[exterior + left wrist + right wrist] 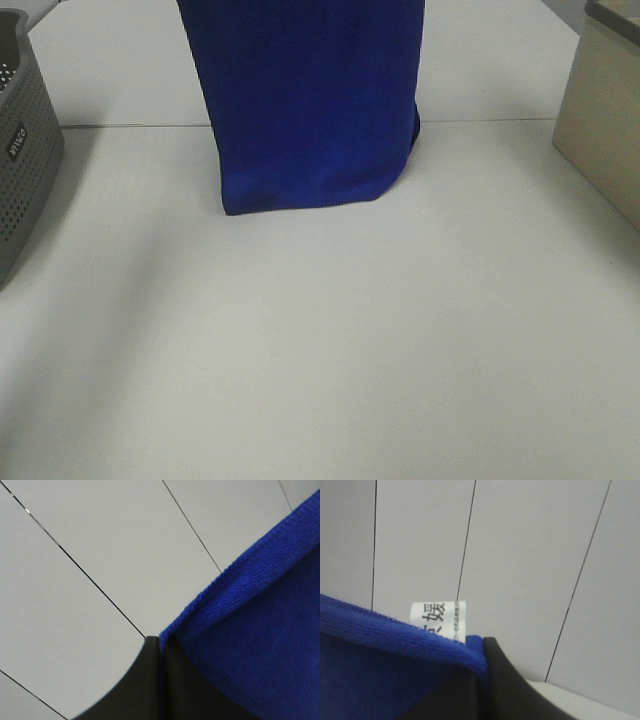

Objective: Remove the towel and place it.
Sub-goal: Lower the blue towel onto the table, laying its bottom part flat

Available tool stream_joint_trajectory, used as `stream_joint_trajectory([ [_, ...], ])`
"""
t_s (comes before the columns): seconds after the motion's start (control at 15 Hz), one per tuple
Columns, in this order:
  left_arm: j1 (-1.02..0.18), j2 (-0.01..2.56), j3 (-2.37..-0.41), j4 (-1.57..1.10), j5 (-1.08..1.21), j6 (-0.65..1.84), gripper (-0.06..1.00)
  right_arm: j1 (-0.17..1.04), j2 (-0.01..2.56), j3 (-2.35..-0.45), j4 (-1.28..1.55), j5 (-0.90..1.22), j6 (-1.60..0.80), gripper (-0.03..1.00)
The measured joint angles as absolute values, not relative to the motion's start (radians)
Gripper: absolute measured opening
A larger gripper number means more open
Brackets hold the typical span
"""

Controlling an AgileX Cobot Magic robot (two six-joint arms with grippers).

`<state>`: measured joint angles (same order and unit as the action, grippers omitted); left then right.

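**Much runs past the edges**

In the high view the towel (310, 110) runs off the top edge, so its upper hem and whatever holds it go unseen. The grey basket (25, 150) is cut by the left edge, and its label (16, 141) is too small to read. The beige box (605, 110) is cropped at the right. Each wrist view shows only the dark tips of the left pincer (160, 642) and right pincer (482, 652). The towel's hem hides part of the white tag (440, 620).
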<state>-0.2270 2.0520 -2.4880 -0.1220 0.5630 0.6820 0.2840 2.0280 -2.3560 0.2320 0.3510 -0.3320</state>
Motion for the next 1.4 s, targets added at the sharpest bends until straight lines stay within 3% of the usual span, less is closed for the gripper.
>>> stream_joint_trajectory([
  [0.2,-0.228,2.076,-2.491,-0.132,0.416,0.744,0.0,0.261,2.093,-2.446,0.281,0.306,-0.332,0.02],
  [0.53,-0.229,2.084,-2.493,-0.135,0.375,0.791,0.0,0.256,2.099,-2.461,0.314,0.337,-0.34,0.02],
  [1.4,-0.226,2.049,-2.495,-0.131,1.052,0.773,0.0,0.249,2.03,-2.465,0.382,0.965,-0.338,0.02],
])
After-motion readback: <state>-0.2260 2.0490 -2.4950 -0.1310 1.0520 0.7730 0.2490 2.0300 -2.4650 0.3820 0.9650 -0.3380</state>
